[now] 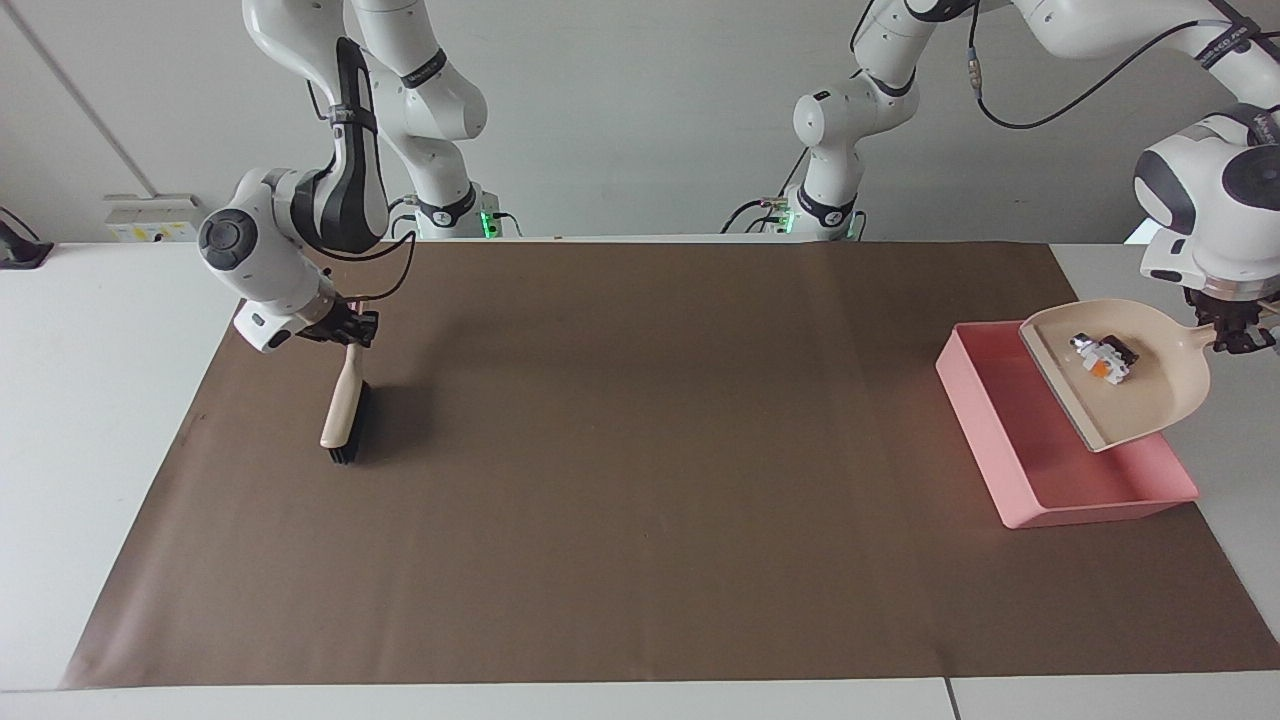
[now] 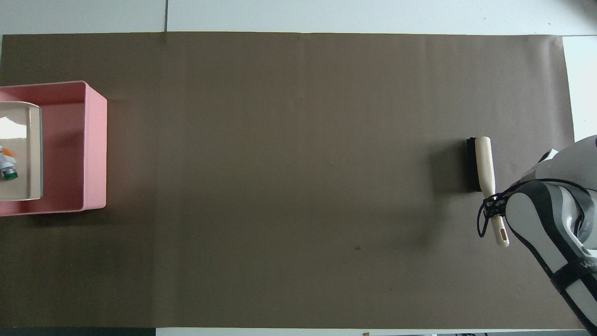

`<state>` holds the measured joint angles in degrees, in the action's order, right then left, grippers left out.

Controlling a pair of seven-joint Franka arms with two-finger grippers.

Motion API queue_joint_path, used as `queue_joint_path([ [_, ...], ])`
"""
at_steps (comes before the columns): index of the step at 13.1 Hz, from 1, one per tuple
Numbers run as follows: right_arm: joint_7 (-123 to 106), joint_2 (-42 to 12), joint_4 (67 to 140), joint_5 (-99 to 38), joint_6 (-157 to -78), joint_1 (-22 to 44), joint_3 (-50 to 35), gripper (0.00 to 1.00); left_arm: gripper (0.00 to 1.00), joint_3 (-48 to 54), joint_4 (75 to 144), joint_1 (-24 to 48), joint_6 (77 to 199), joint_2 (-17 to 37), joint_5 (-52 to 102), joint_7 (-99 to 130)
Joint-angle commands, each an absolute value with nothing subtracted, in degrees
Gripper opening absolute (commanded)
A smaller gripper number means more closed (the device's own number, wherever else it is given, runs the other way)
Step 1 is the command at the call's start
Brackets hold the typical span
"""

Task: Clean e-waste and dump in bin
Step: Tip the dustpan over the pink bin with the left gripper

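My left gripper (image 1: 1238, 336) is shut on the handle of the beige dustpan (image 1: 1125, 385). It holds the pan tilted in the air over the pink bin (image 1: 985, 430), open lip downward. The e-waste (image 1: 1102, 357), a white part with an orange face and a black part, lies inside the pan. In the overhead view the pan (image 2: 23, 140) covers part of the bin (image 2: 95, 144), and a white, orange and green part (image 2: 6, 167) shows at the frame's edge. My right gripper (image 1: 350, 331) is shut on the handle of a beige brush (image 1: 344, 405) with black bristles. The brush hangs with its bristle end at the mat.
A brown mat (image 1: 640, 500) covers most of the white table (image 1: 90, 400). The bin stands on the mat's edge toward the left arm's end. The brush (image 2: 483, 161) is toward the right arm's end.
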<state>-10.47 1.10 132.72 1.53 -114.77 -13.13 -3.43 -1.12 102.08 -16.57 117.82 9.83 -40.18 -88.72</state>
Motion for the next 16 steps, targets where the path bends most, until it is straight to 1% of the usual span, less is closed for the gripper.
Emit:
queue_joint_path([
  [1,-12.7,1.1,131.6,2.9,-113.6,-13.7,-4.0,1.0,0.0,-1.3,103.7,-15.2,118.8,8.6,-45.3,-85.3],
  [3,-11.8,1.7,129.9,2.9,-111.5,-13.4,-4.5,1.0,0.0,-1.3,103.7,-14.7,118.4,8.7,-48.2,-83.3],
  [4,-9.7,2.9,128.9,2.8,-111.2,-12.6,-4.8,1.0,0.0,-1.3,104.1,-14.2,118.3,8.8,-49.7,-81.2],
  [6,-2.1,3.8,125.1,2.8,-111.1,-10.4,-4.8,1.0,0.0,-1.3,105.5,-14.1,118.7,8.6,-51.8,-79.2],
  [8,-1.7,4.6,121.4,2.8,-111.4,-10.5,-4.8,1.0,0.0,-1.3,105.5,-13.3,118.0,8.6,-54.1,-79.2],
  [10,-1.8,5.4,118.4,2.8,-111.6,-11.3,-4.3,1.0,0.0,-1.3,104.7,-12.8,116.5,8.8,-58.2,-79.2],
  [12,-1.6,7.6,117.0,2.9,-111.2,-10.7,-4.7,1.0,0.0,-1.2,102.8,-12.8,115.8,8.6,-59.0,-79.9],
  [13,-0.2,7.5,114.2,2.8,-109.7,-10.1,-4.9,1.0,0.0,-0.7,102.5,-12.7,114.9,8.3,-59.0,-80.0],
  [14,3.6,6.4,110.3,2.7,-106.2,-9.8,-4.9,1.0,0.0,-0.6,102.6,-12.0,113.8,7.0,-59.1,-80.0],
  [16,7.6,2.7,100.2,1.9,-97.3,-9.7,-4.9,1.0,0.0,-0.7,102.7,-8.5,109.8,6.3,-62.3,-79.2],
])
